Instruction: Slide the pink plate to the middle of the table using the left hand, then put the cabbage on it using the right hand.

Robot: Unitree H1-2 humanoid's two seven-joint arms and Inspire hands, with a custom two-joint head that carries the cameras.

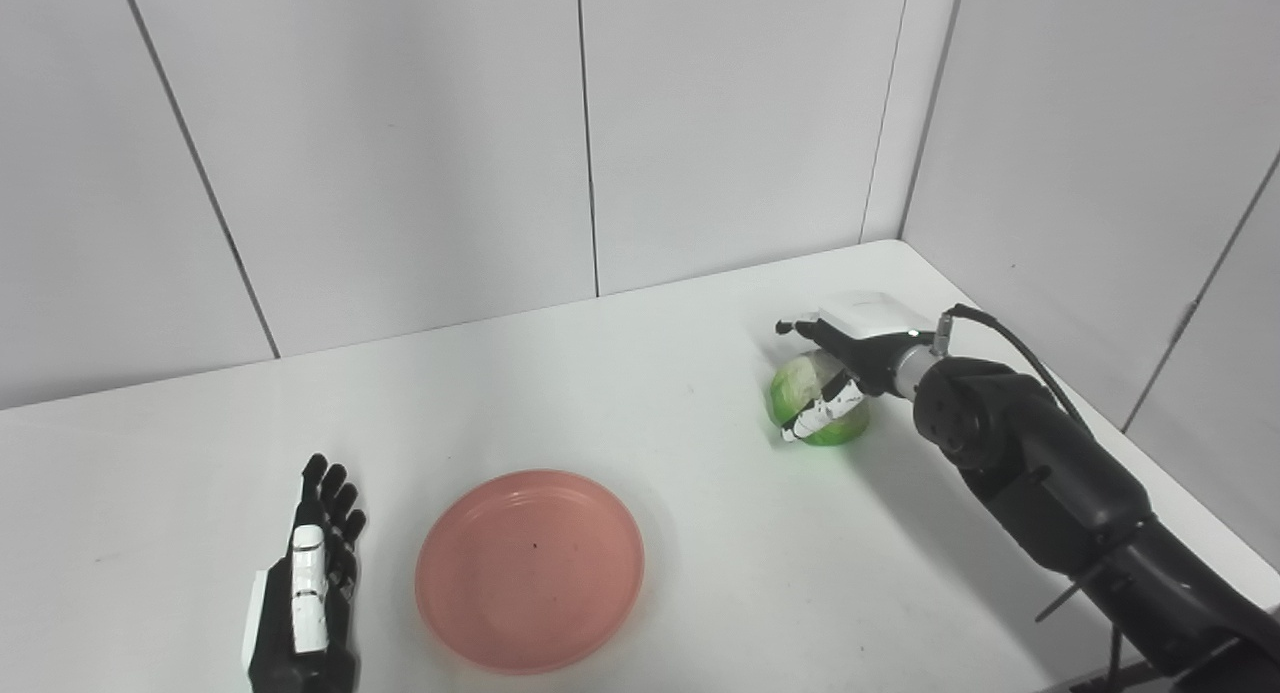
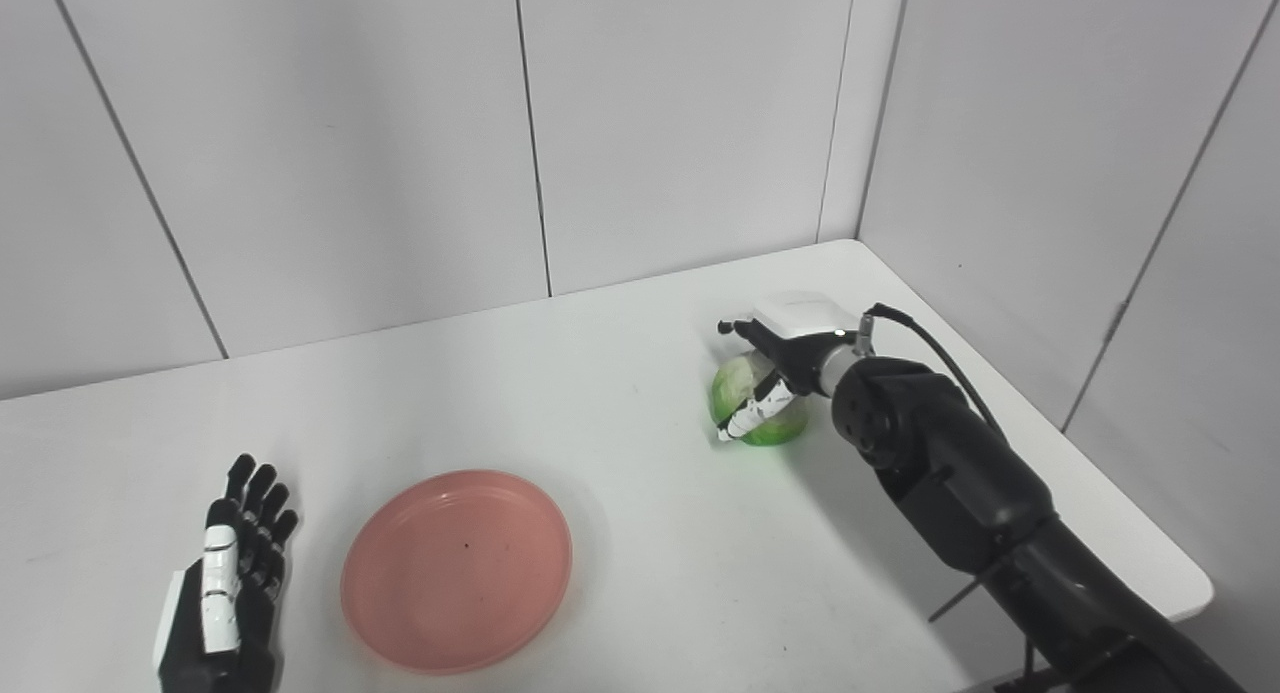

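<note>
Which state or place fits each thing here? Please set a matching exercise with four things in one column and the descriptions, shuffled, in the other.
Things:
1. pink plate
2. cabbage
3. left hand
4. right hand

Descriptions:
A. open, beside the plate, not touching it
B. part open at the cabbage
C. empty, near the table's front
D. green, on the table far right of the plate

Pairs: 1-C, 2-D, 3-A, 4-B
</note>
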